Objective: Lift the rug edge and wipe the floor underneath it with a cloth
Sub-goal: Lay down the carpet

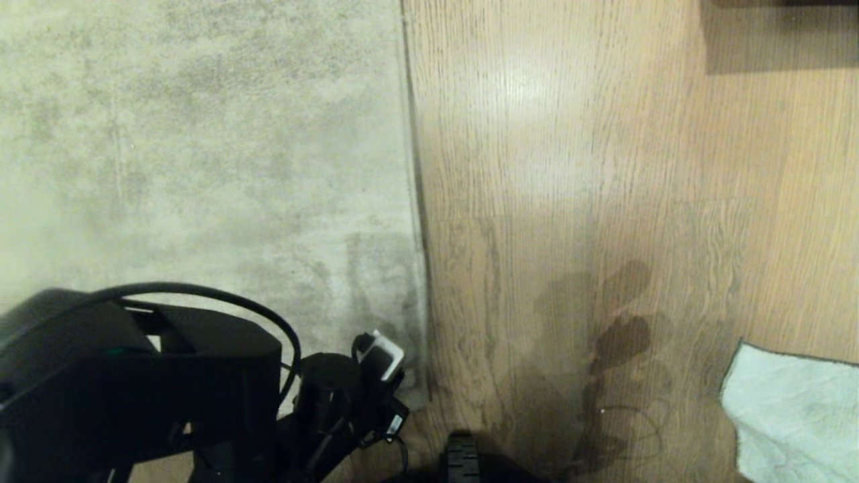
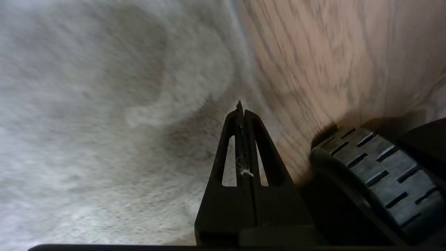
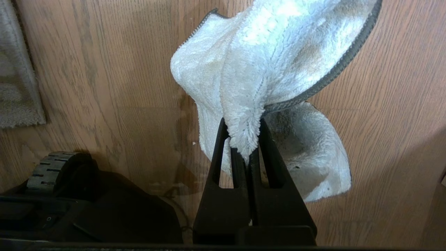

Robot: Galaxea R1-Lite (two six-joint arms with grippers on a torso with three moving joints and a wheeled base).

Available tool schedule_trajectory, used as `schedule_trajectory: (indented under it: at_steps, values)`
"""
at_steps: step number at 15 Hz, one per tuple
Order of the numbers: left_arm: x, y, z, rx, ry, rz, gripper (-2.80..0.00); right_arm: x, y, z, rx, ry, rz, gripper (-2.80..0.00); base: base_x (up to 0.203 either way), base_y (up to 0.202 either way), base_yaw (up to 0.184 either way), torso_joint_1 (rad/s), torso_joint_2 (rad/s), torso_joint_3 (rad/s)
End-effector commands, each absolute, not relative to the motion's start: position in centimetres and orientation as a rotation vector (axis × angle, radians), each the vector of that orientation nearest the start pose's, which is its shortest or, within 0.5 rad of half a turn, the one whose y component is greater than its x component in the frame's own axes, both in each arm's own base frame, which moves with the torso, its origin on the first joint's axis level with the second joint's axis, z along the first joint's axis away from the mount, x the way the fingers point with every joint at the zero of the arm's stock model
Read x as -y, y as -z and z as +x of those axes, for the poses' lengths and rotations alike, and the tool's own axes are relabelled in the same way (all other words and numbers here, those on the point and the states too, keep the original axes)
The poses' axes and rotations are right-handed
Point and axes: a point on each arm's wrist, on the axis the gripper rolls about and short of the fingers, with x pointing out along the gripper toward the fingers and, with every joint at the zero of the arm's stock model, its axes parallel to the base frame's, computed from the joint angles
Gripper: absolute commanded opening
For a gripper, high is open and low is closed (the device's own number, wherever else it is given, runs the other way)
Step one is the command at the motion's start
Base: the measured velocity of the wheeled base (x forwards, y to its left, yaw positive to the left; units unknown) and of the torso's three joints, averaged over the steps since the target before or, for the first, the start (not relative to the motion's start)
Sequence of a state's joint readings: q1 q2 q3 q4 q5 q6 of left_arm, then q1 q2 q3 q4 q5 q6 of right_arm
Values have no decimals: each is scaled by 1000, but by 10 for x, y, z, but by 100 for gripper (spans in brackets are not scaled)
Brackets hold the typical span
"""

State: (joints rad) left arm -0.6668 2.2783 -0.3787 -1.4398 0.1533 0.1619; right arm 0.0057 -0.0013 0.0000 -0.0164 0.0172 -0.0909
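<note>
Mottled grey-beige pile fills the left half of the head view, where the rug lies flat with the rug edge [image 1: 415, 201] running straight from near to far against the floor [image 1: 570, 168], light brown wood-grain planks with a pale sheen patch. At the lower left the left arm's black links are bent low over the near part of the rug, a cable looping above them, with the wrist close to the border. In the left wrist view the left gripper [image 2: 241, 106] is clenched, fingers pressed together with nothing between them but a wisp of lint, its tip hanging over the pile just beside the border, next to a ribbed base wheel [image 2: 379, 164]. Farther right, the cloth [image 1: 795, 416] shows at the lower right corner of the head view, above the planks and well apart from the rug. The right gripper [image 3: 245, 153] is clamped on a fold of it, the rest draping ahead of the fingers.
</note>
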Motion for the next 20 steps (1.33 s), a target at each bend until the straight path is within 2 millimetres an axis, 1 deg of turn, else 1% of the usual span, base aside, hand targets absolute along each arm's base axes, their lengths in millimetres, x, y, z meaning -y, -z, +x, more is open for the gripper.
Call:
schedule_trajectory:
  at_steps: [1,4,7,9,12,13,15,17,19,20]
  values:
    - [184,14,239,-403,507,360,-280,0,-77,-23,18,-24,-92,-280,0,0,0,0,0,0]
    - [174,14,228,-474,489,397,-280,0,-77,-23,18,-22,-92,-280,0,0,0,0,0,0]
    - [172,24,228,-544,489,434,-280,0,-77,-23,18,-22,-92,-280,0,0,0,0,0,0]
    - [172,31,242,-536,475,462,-280,0,-77,-23,18,-23,-92,-280,0,0,0,0,0,0]
    - [167,36,269,-485,447,543,-280,0,-77,-23,18,-23,-92,-280,0,0,0,0,0,0]
    - [167,38,275,-475,443,554,-280,0,-77,-23,18,-22,-92,-280,0,0,0,0,0,0]
    - [170,40,283,-451,440,550,-280,0,-77,-23,18,-22,-92,-280,0,0,0,0,0,0]
    - [176,38,285,-426,455,541,-280,0,-77,-23,18,-22,-92,-280,0,0,0,0,0,0]
    - [180,30,283,-401,461,529,-280,0,-77,-23,18,-22,-92,-280,0,0,0,0,0,0]
    - [181,21,283,-376,462,522,-280,0,-77,-23,18,-23,-92,-280,0,0,0,0,0,0]
